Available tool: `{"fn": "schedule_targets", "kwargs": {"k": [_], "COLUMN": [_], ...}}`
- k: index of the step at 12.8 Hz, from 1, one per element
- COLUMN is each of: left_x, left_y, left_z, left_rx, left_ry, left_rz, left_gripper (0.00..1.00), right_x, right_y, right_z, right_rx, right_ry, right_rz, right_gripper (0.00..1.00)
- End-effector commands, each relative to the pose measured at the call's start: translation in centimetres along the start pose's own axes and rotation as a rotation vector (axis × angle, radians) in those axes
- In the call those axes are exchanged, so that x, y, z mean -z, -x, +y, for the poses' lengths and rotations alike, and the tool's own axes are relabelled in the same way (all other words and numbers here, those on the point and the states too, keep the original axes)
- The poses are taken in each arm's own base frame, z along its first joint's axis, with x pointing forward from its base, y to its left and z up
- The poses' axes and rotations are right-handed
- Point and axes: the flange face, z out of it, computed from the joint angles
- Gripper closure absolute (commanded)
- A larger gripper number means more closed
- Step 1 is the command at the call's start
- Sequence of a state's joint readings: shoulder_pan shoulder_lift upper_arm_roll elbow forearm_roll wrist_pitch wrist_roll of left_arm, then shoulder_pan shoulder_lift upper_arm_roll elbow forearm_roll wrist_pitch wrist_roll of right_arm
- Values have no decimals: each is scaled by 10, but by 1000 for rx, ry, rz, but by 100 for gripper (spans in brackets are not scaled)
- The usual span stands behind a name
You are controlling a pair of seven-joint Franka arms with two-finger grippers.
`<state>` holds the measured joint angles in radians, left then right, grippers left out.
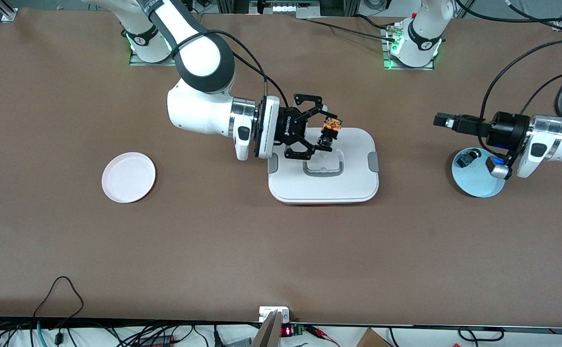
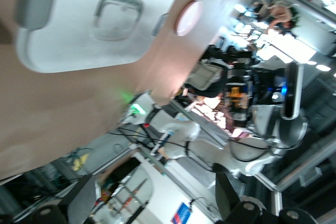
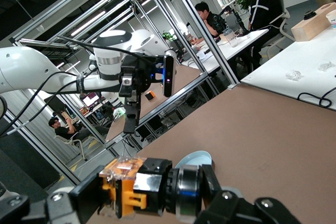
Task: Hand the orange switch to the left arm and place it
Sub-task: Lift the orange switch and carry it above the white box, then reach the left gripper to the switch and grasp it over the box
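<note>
Box [image 1: 353,185], white and flat, lies mid-frame on the bench [image 1: 261,250]; above it the right hand [image 1: 320,129] grasps the orange switch [image 1: 330,126]. The front and right wrist views show its amber body [image 3: 123,190]. Left hand [image 1: 437,119], released, is moving at mid-right.

Table [image 1: 281,250]: matt brown covering, smooth. Box [image 1: 353,183]: smooth white plastic, faint sheen (grey clips duller). Switch [image 1: 330,129]: clear glossy orange cap, black plastic body with a bright metal ring. Arms [image 1: 199,108]: glossy white shells, brushed-metal wrists.
</note>
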<state>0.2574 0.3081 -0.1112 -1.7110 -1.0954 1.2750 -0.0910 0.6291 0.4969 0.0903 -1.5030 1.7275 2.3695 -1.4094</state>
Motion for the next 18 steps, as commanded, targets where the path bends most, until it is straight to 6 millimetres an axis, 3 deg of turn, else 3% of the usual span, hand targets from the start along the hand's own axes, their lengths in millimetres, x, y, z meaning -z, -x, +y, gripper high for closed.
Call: {"fn": "schedule_targets", "kwargs": {"k": [1,4,6,9,11,13,15,16,17,18], "left_x": [-41,-88,-121,-157,-179,-214,-227,-226,-226,-224], "left_y": [-8,-8,-12,-9,-10,-12,-12,-12,-12,-14], "left_z": [14,20,33,42,36,33,34,34,35,34], "left_rx": [-22,10,11,20,-21,-38,-41,-38,-42,-38], "left_ry": [69,209,233,275,316,389,400,409,410,413], "left_rz": [53,133,190,136,129,170,190,191,190,191], "left_gripper": [0,0,0,0,0,0,1,7,25,50], "right_x": [-4,-4,-3,-2,-2,0,2,2,2,2], "right_y": [-6,-5,-6,-7,-7,-7,-6,-5,-5,-5], "right_z": [-1,0,0,0,0,4,6,6,6,7], "right_rx": [-3,-3,-3,-1,8,75,112,111,110,110], "right_ry": [-6,-5,-5,-6,-6,1,4,4,4,6], "right_rz": [25,25,25,26,25,30,35,35,35,35], "right_gripper": [100,100,100,100,100,100,100,100,100,100]}}
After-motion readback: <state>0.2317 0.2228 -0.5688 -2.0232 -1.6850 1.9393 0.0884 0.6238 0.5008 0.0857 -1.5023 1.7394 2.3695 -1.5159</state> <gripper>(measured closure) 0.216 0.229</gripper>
